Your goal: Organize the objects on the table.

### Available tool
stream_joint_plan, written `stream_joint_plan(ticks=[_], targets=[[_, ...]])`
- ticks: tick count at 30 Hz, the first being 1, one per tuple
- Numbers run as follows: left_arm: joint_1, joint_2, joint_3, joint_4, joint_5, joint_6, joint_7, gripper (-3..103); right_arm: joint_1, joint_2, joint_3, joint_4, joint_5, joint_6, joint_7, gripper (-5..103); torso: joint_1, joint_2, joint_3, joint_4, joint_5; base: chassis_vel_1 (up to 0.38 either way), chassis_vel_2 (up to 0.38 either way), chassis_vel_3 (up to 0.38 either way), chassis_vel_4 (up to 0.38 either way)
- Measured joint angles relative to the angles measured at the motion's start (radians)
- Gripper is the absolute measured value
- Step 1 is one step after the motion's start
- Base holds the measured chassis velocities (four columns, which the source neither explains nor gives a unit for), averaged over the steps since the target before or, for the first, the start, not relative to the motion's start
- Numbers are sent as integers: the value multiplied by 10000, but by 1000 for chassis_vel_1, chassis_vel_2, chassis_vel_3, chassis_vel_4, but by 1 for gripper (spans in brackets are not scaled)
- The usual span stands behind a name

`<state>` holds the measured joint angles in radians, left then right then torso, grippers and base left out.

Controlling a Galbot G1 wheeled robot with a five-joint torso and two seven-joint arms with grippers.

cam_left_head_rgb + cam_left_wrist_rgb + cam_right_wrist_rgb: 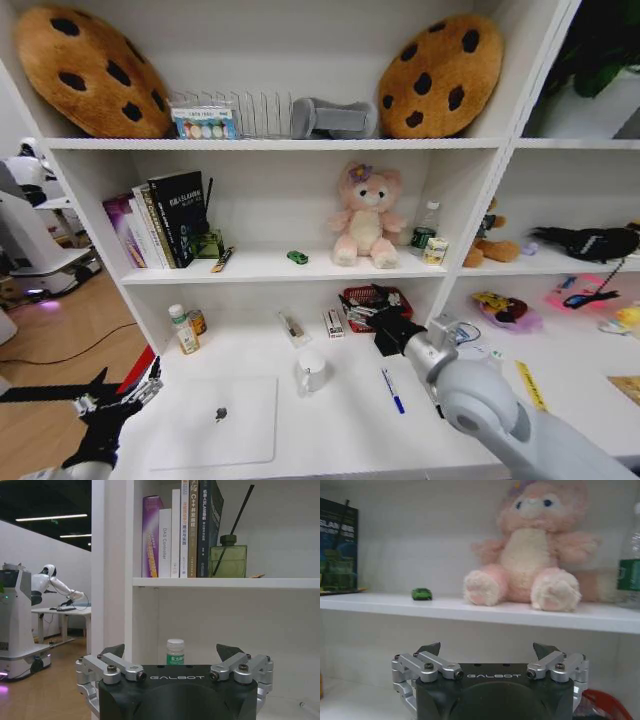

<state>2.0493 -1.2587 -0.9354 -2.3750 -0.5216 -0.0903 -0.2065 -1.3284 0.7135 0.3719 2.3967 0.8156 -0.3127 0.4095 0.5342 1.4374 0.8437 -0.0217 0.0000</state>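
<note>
Reach favours my right gripper (489, 652): its jaws stand wide and empty above the tabletop's (340, 420) back middle, facing the shelf where the green toy car (421, 594) sits. The blue-capped pen (393, 391) lies just beside that arm, long axis running front to back. My left gripper (170, 655), jaws also wide, hovers off the left edge beside the laptop (215, 422).

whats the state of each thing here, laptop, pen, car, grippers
laptop: lid closed, lying flat on the table
blue-capped pen: capped, lying loose on the table right of the laptop
green toy car: on its wheels on the shelf, left of the pink plush, apart from it
left gripper: open, empty, raised at the table's left end
right gripper: open, empty, raised over the table facing the shelf
</note>
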Motion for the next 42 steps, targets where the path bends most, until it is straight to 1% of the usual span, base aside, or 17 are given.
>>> stream_joint_plan(ticks=[1,3,5,8,12,14,19,22,25,28,34,36,38,42], targets=[[1,-7,8,6,6,-13,1,100,-454,127,305,4,-209,68,1,100,0,-1,0,-3,1,0,0,0,0],[-33,-41,62,26,42,-24,2,100,-1304,468,765,-75,-839,230,0,100,0,0,0,-1,0,0,0,0,0],[-49,-54,75,34,54,-26,0,100,-1480,563,830,-115,-997,250,4,100,0,0,0,0,-1,0,0,0,0],[-102,-103,137,64,81,-35,-28,100,-2218,1031,959,-475,-1721,315,142,100,0,0,1,1,0,0,0,0,0],[-119,-122,171,119,110,-61,-42,100,-2611,1228,955,-840,-2028,379,189,100,0,0,1,2,0,0,0,0,0],[-117,-162,203,158,137,-88,-50,100,-2915,1451,795,-1225,-2176,377,209,100,0,0,2,0,0,0,0,0,0],[-53,-195,228,164,176,-115,-50,100,-2925,1752,460,-1562,-2089,233,378,100,0,0,1,1,0,0,0,0,0],[24,-202,215,182,193,-149,-39,100,-2786,2018,-4,-2028,-1894,27,598,100,1,-1,1,2,0,0,0,0,0],[71,-197,197,215,192,-167,-22,100,-2656,2130,-233,-2377,-1851,-4,653,100,2,-2,2,1,0,0,0,0,0],[91,-196,195,245,203,-173,-12,100,-2541,2186,-399,-2661,-1801,-29,694,100,2,-2,2,1,0,0,0,0,0],[76,-195,237,322,271,-176,-2,100,-1904,2231,-826,-3269,-1223,-295,883,100,2,-2,2,1,0,0,0,0,0],[62,-193,240,326,273,-176,-2,100,-1742,2232,-914,-3369,-1099,-349,919,101,2,-2,2,1,-1,0,0,0,0],[45,-185,228,333,273,-172,-4,100,-1444,2228,-1077,-3585,-887,-448,958,100,2,-2,2,1,-1,0,0,0,0],[46,-177,183,335,259,-167,-6,100,-1255,2214,-1178,-3821,-779,-482,979,97,2,-2,2,2,0,0,0,0,0]])
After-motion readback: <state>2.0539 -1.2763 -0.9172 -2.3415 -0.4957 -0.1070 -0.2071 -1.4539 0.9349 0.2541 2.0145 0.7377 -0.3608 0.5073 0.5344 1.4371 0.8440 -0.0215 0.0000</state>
